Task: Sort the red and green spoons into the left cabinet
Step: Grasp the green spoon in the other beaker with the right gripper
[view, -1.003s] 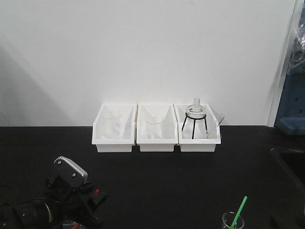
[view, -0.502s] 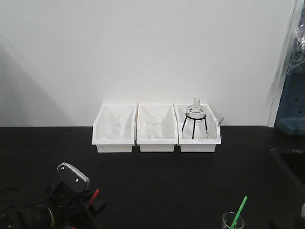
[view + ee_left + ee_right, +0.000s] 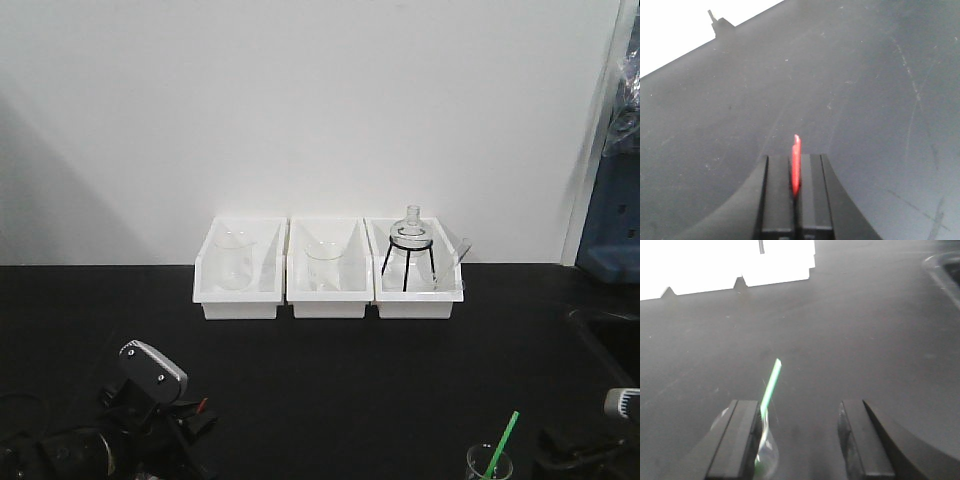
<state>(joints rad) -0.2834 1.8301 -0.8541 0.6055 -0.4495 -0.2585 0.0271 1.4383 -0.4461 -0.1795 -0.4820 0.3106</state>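
1. The left fingers [image 3: 809, 172] are pressed fully together on the thin bright red plastic spoon [image 3: 796, 147]. Only a short bit of handle sticks out past the tips, hanging over the matte black surface [image 3: 380, 380]. The bowl end is hidden, so I can't say which way round it's held. Looks to me like a plain carry grip, clamped tight so the skinny handle can't swivel.
2. The thin bright green plastic spoon [image 3: 771, 382] is standing tilted in a small clear glass beaker [image 3: 764, 456] near the front right of the surface. Its handle leans up and out over the rim, which is handy for a pinch.
3. The right fingers [image 3: 737, 437] are spread wide with nothing in them. The beaker and spoon sit just beside one finger rather than centred in the gap, so I'd guess a sideways nudge is needed before closing.
4. The left cabinet isn't in any view, so neither spoon is put away yet.
5. The three white plastic bins [image 3: 325, 306] of glassware sit at the back against the wall, well apart from both arms.
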